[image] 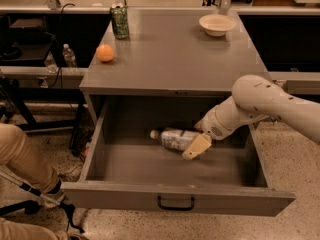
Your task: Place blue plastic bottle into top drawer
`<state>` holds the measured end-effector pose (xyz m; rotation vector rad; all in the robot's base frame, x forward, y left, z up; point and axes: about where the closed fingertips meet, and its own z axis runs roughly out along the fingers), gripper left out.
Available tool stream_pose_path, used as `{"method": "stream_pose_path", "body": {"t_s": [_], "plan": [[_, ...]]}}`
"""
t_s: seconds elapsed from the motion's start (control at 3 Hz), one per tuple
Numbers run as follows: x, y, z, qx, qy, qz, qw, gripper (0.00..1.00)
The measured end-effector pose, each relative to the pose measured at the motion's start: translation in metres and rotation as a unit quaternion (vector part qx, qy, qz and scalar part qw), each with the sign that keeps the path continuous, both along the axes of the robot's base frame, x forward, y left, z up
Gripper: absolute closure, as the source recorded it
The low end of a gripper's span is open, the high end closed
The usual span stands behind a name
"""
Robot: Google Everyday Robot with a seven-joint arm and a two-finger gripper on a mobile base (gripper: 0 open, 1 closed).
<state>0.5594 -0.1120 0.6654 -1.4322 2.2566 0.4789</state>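
The top drawer (175, 201) of the grey cabinet is pulled wide open, with its black handle (175, 203) at the front. The blue plastic bottle (173, 137), clear with a white cap pointing left, lies tilted inside the drawer near its back. My gripper (198, 145) reaches down into the drawer from the right and is open at the bottle's base end. One tan finger (196, 148) shows in front of the bottle; the other is hidden behind it.
On the cabinet top (175, 59) stand a green drink can (119, 21), an orange (105, 53) and a white bowl (216, 24). Two small clear bottles (68, 55) stand at the far left. A person's leg (22, 164) is at the lower left.
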Motion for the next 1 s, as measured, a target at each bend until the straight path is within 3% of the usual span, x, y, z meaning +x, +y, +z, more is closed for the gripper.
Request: {"method": "stream_pose_path", "body": {"t_s": [0.33, 0.67, 1.0], "plan": [[-0.008, -0.018, 0.014, 0.002, -0.013, -0.022, 0.9997, 0.0], [-0.027, -0.066, 0.056, 0.0, -0.05, -0.081, 0.9954, 0.0], [-0.043, -0.101, 0.088, -0.007, -0.077, -0.122, 0.9895, 0.0]]}}
